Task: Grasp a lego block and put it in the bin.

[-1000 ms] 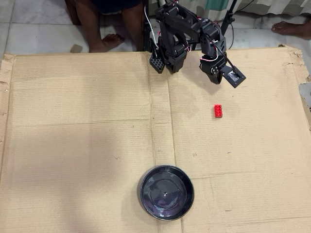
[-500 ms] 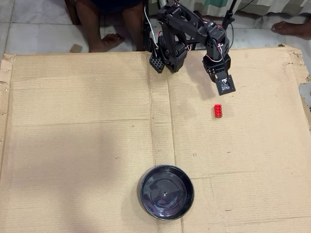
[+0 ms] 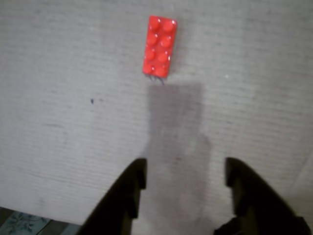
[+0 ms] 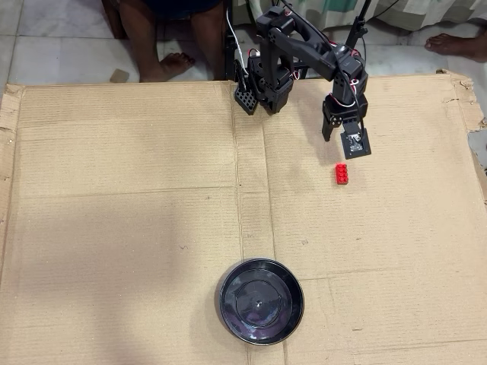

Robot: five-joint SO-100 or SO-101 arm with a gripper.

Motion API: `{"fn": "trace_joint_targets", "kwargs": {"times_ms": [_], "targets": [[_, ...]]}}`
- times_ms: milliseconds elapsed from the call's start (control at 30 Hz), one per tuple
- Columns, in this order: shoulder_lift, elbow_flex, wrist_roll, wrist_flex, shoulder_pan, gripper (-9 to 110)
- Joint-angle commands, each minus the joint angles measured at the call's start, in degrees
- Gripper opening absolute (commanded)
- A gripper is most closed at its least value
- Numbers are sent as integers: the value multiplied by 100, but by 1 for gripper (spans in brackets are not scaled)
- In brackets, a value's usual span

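At the bottom edge of the wrist view, the gripper (image 3: 186, 183) shows its 2 dark fingers (image 3: 131, 193) spread apart with nothing between them, only bare cardboard (image 3: 58, 98) and their own shadow. Ahead of the gap, in the upper middle of that frame and slightly left of its centre line, lies the lego block (image 3: 159, 45), red, studs up, in 2 rows. Its long axis runs nearly up and down the frame, tipped a little to the right at the top, so it points roughly along the line of reach and the fingers would close across its short sides. It is apart from both fingers, not yet between them.

From the overhead view the gripper (image 4: 346, 137) hangs just above the lego block (image 4: 342, 174) in the frame's upper right, near but not touching. The coming move, as I judge it, is a short advance and descent to straddle it.

The bin (image 4: 228, 300), a glossy black dish, sits at lower centre, well apart from both, and holds nothing.
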Motion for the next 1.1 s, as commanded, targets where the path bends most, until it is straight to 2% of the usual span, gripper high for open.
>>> {"fn": "trace_joint_targets", "kwargs": {"times_ms": [0,500,933,1067], "targets": [[-237,-439,26,-70,9,22],[-2593,-2162,35,-88,62,22],[-3762,-2856,35,-88,202,22],[-3990,-3023,501,-88,202,22]]}}
